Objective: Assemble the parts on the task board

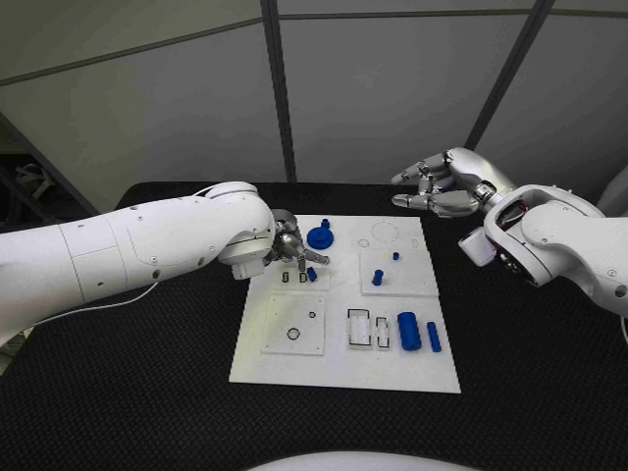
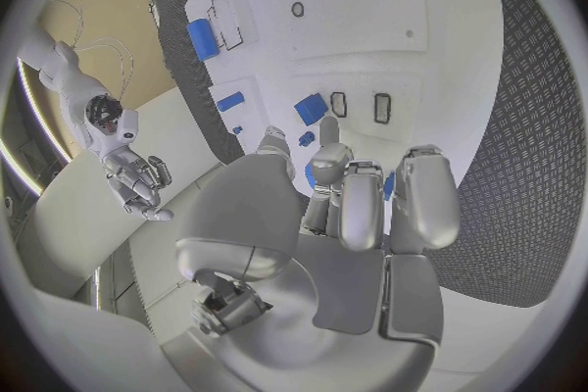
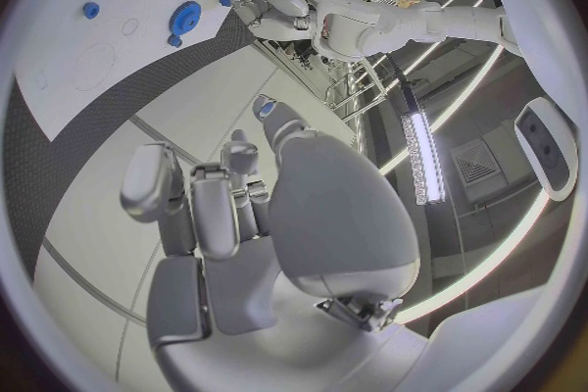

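Two smooth blue cylinders (image 1: 417, 333) lie side by side near the front edge of the flat white task board (image 1: 345, 368). Farther back, the left hand (image 1: 290, 254) hovers over small slots, fingers curled, nothing visibly held. Beyond the board, the right hand (image 1: 442, 186) hangs empty with fingers bent.

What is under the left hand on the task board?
The left hand hovers over the white task board beside the round blue part. Two small dark rectangular slots show below its fingers. Whether it pinches a part cannot be told; the fingers cover that spot.
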`<act>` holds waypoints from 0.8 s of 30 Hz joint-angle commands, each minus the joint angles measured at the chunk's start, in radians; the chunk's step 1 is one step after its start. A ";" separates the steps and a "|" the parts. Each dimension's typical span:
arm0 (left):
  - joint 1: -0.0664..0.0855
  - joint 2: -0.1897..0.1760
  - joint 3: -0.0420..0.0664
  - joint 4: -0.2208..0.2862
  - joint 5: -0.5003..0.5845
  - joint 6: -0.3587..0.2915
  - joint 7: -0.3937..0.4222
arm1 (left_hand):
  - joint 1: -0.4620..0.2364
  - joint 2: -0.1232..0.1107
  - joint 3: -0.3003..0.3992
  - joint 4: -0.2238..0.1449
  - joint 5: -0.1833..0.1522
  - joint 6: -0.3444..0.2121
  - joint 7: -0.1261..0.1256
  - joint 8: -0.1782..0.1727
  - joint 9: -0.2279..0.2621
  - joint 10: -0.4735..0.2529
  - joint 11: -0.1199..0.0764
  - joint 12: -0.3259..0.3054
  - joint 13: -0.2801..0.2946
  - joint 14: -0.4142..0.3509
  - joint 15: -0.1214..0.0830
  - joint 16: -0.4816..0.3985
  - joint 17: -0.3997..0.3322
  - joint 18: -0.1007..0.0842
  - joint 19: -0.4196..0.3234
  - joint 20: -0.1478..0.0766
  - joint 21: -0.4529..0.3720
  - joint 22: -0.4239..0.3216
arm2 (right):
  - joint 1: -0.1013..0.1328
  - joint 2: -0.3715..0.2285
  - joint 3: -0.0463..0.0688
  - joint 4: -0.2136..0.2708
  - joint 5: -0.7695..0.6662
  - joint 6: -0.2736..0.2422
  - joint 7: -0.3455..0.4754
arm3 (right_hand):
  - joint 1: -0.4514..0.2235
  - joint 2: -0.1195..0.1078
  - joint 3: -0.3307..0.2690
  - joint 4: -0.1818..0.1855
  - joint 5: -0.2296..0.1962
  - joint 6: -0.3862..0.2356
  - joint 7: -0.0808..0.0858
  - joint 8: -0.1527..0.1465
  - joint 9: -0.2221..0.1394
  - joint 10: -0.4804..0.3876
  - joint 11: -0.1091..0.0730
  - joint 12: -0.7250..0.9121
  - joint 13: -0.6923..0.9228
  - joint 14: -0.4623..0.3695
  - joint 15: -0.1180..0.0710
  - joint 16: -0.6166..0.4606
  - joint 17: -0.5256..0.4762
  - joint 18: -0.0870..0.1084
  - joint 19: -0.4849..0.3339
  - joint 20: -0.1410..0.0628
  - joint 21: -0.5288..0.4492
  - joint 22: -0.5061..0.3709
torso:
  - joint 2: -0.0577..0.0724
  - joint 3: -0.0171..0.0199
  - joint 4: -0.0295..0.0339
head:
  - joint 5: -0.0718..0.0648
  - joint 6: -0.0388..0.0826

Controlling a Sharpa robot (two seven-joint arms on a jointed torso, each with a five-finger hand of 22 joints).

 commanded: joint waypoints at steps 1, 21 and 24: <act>0.002 0.003 -0.002 -0.002 -0.009 0.031 -0.003 | 0.009 0.002 -0.003 -0.004 0.005 -0.004 0.001 0.007 0.001 -0.006 -0.002 0.000 0.002 0.051 -0.005 -0.003 0.066 -0.003 0.002 0.005 0.004 0.002 | 0.002 0.001 0.001 0.000 -0.004 -0.006 0.001 | -0.006 0.005 0.002 0.006 0.007 -0.001 -0.002 0.005 -0.001 -0.004 -0.004 -0.007 -0.003 0.028 -0.006 -0.007 -0.002 0.014 -0.011 -0.001 -0.007 -0.003 | 0.000 -0.0002 -0.0003 | 0.000 -0.003; 0.002 0.013 -0.005 -0.007 -0.009 0.049 0.000 | 0.039 0.014 0.001 -0.014 0.007 -0.001 -0.002 0.015 0.008 -0.002 -0.004 0.004 0.006 0.051 -0.006 -0.003 0.067 -0.004 0.005 0.005 0.009 0.012 | 0.002 0.007 0.001 -0.004 -0.007 -0.001 -0.003 | -0.006 0.005 0.002 0.006 0.008 -0.001 -0.002 0.005 -0.001 -0.004 -0.004 -0.007 -0.003 0.027 -0.006 -0.009 -0.006 0.014 -0.012 -0.001 -0.009 -0.006 | 0.001 0.0000 0.0001 | -0.004 -0.007; 0.002 0.015 -0.005 -0.009 -0.009 0.051 0.001 | 0.047 0.018 0.004 -0.018 0.008 -0.002 -0.002 0.016 0.010 -0.002 -0.004 0.004 0.006 0.051 -0.006 -0.004 0.067 -0.004 0.004 0.004 0.009 0.012 | 0.002 0.007 0.001 -0.004 -0.009 0.000 -0.004 | -0.006 0.006 0.002 0.007 0.008 -0.001 -0.002 0.005 -0.001 -0.004 -0.004 -0.007 -0.003 0.026 -0.006 -0.010 -0.007 0.015 -0.013 -0.001 -0.010 -0.007 | 0.001 -0.0003 0.0005 | -0.004 -0.007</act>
